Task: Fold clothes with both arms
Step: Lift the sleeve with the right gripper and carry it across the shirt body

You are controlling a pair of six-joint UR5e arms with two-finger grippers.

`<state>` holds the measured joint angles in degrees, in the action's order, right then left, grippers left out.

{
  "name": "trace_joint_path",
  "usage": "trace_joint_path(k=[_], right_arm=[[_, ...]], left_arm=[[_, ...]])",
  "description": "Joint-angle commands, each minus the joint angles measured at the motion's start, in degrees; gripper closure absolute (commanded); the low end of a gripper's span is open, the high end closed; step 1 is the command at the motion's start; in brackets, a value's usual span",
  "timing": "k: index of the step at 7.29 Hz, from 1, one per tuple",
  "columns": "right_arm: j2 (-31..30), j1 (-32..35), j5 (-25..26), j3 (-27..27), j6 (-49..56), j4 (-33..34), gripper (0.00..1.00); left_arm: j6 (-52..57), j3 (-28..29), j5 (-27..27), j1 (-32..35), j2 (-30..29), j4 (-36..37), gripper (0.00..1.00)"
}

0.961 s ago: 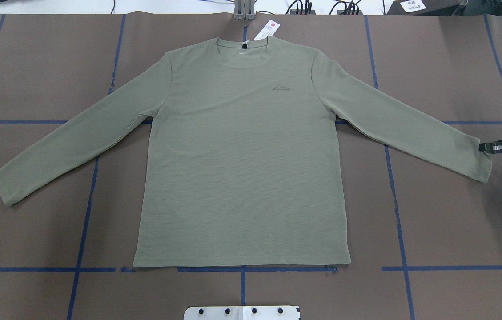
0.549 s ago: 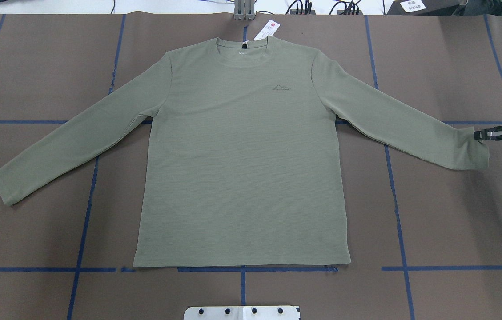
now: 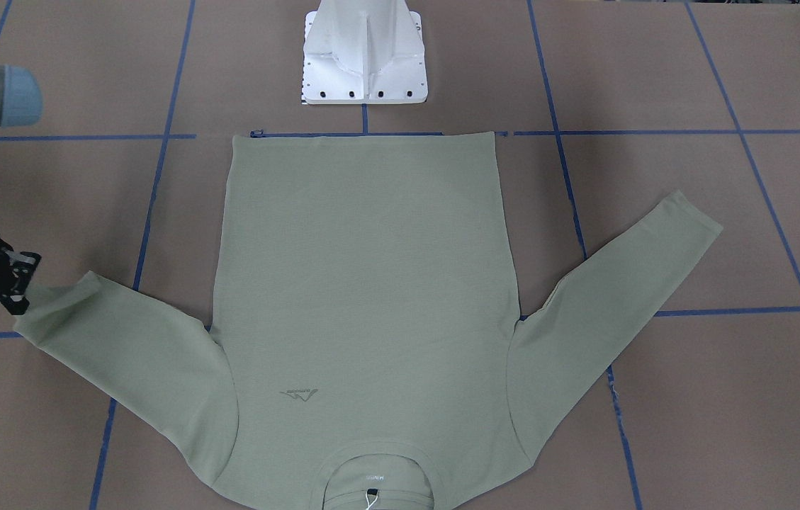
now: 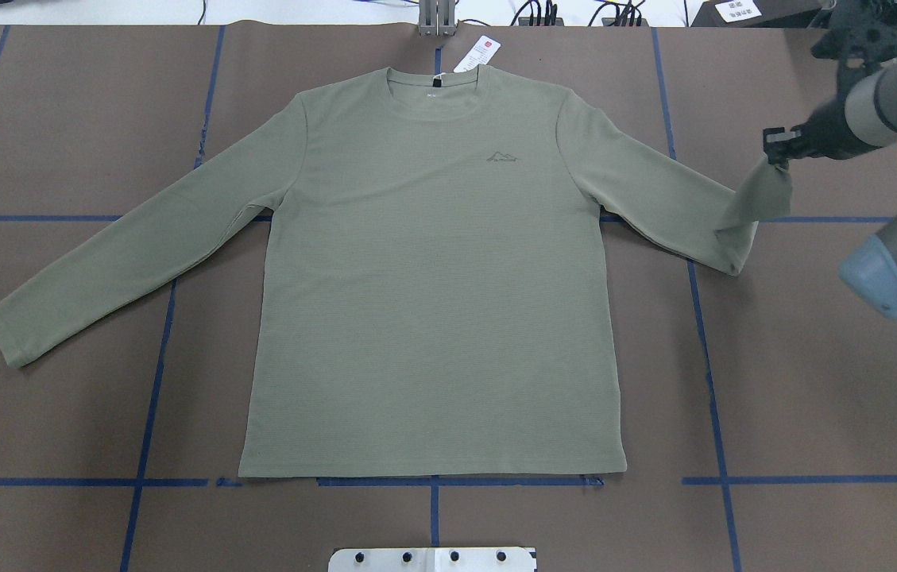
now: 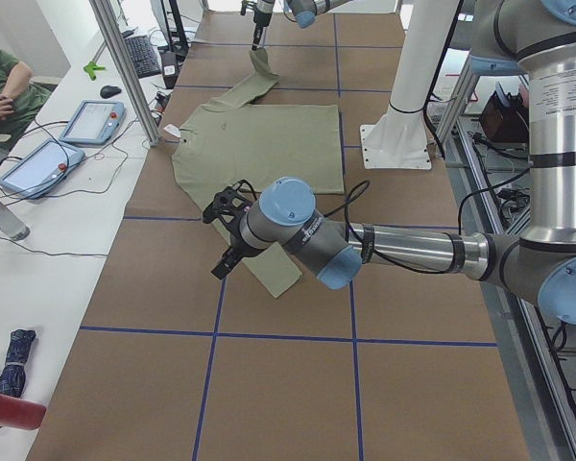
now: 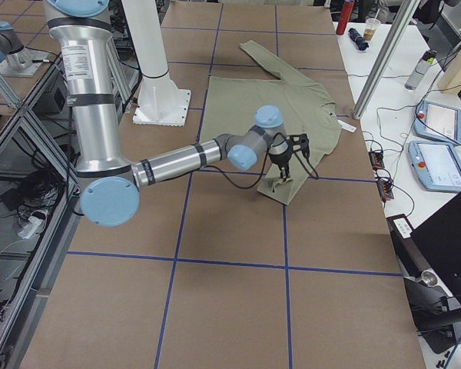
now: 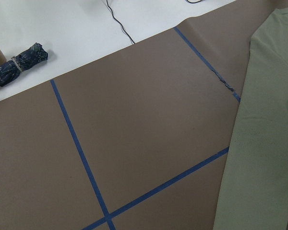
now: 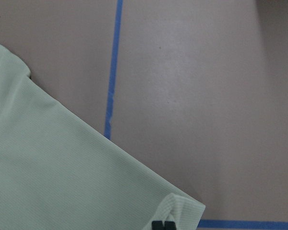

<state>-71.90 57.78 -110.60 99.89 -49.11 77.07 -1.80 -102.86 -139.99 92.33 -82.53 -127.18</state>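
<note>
A sage-green long-sleeved shirt (image 4: 432, 302) lies face up and flat in the middle of a brown worktop (image 4: 813, 381) marked with blue tape lines (image 4: 718, 445). At the near edge, by the robot, sits a white mounting plate (image 4: 432, 558). Just beyond it the shirt's straight hem runs along a tape line. Past the hem the body spreads smooth. The left sleeve (image 4: 130, 254) lies flat, slanting out toward the worktop's left edge. The left gripper (image 5: 223, 252) hangs in the air over the left part of the worktop, near that sleeve and apart from it; it cannot be told whether its fingers are spread or pressed together. On the other side, the right sleeve (image 4: 655, 199) rests on the surface only up to a bend. From there its end rises off the worktop to the cuff (image 4: 766, 195), which is pinched between the closed black fingers of the right gripper (image 4: 775, 149), held above the worktop toward its right edge. Farther on, a small tonal logo (image 4: 503, 156) sits on the chest. The round collar points at the far edge, where a white hang tag (image 4: 477, 53) lies on the worktop just beyond it.
</note>
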Motion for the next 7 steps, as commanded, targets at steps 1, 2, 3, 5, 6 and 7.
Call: trace_joint_path(k=[1,2,3,5,6,7], right_arm=[[18.73,-5.90,8.17,-4.49,-12.70,15.62,1.00],[27.25,-7.58,10.38,-11.05,-18.50,15.65,1.00],[36.65,-10.21,14.49,-19.47,-22.22,15.65,1.00],[51.09,-13.91,21.71,-33.29,-31.09,15.39,1.00],[55.59,-14.53,23.57,-36.23,-33.91,15.39,1.00],[57.55,-16.97,27.67,-39.21,-35.68,15.21,1.00]], left_arm=[[-0.13,0.12,0.06,-0.05,0.00,0.08,0.00],[-0.22,0.03,-0.02,0.04,0.00,0.09,0.00],[-0.22,0.12,0.06,-0.05,0.00,0.09,0.00],[-0.31,0.29,0.06,-0.05,0.00,0.09,0.00],[-0.31,0.47,0.06,-0.05,0.00,0.09,0.00],[-0.31,0.73,0.06,-0.05,0.00,0.09,0.00]])
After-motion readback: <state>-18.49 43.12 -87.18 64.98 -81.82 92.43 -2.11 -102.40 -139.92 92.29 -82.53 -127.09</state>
